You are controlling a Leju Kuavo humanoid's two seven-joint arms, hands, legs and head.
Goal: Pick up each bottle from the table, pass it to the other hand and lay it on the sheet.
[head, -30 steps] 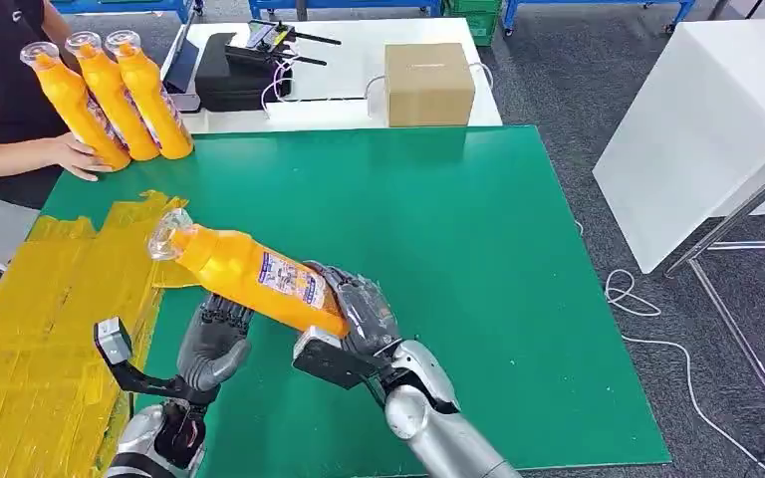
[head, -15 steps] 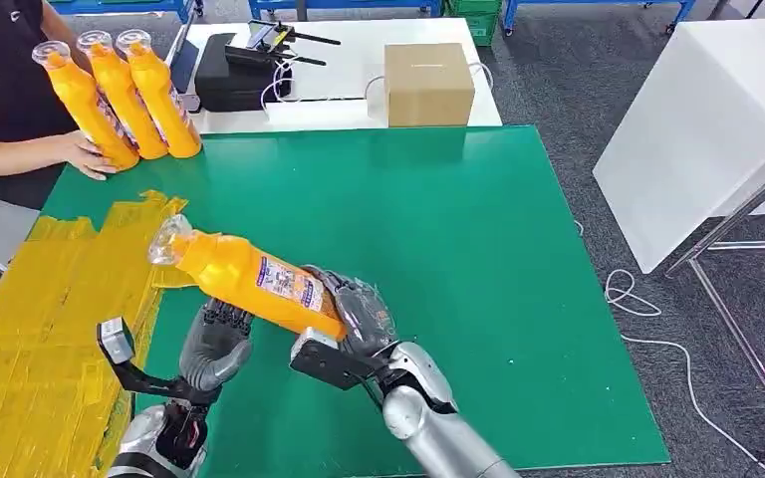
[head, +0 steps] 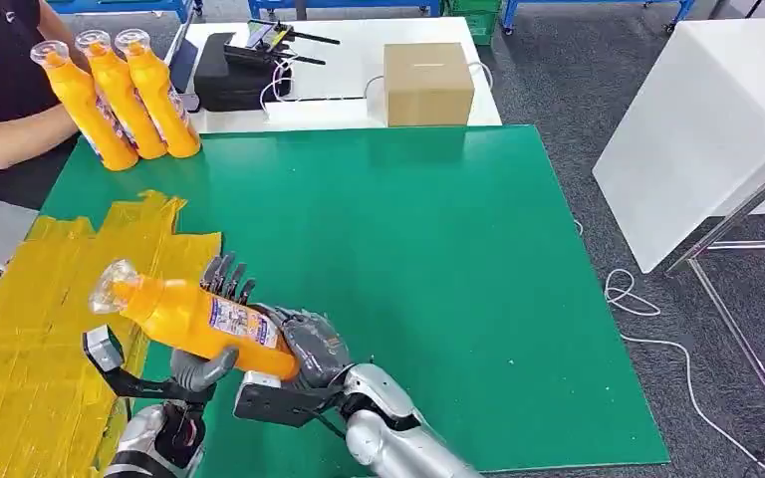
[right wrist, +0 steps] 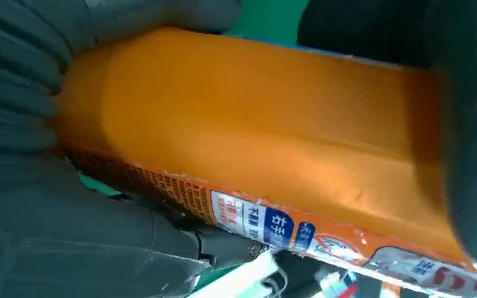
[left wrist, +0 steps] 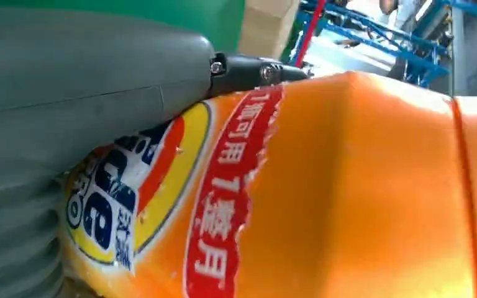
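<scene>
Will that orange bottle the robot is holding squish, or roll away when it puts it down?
The orange bottle probably stays stiff: its sides look undented where the right hand grips it. It has flattish faces, so laid on the yellow sheet it likely won't roll far. Its glossy plastic and label may be a bit slippery for the left hand.

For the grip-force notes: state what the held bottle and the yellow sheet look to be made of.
Held bottle: likely glossy orange plastic, judging by its moulded ridges, soft sheen, clear cap and a printed label peeling at the edges.
Yellow sheet: apparently thin, shiny plastic film or tape, wrinkled and laid in overlapping strips.
</scene>
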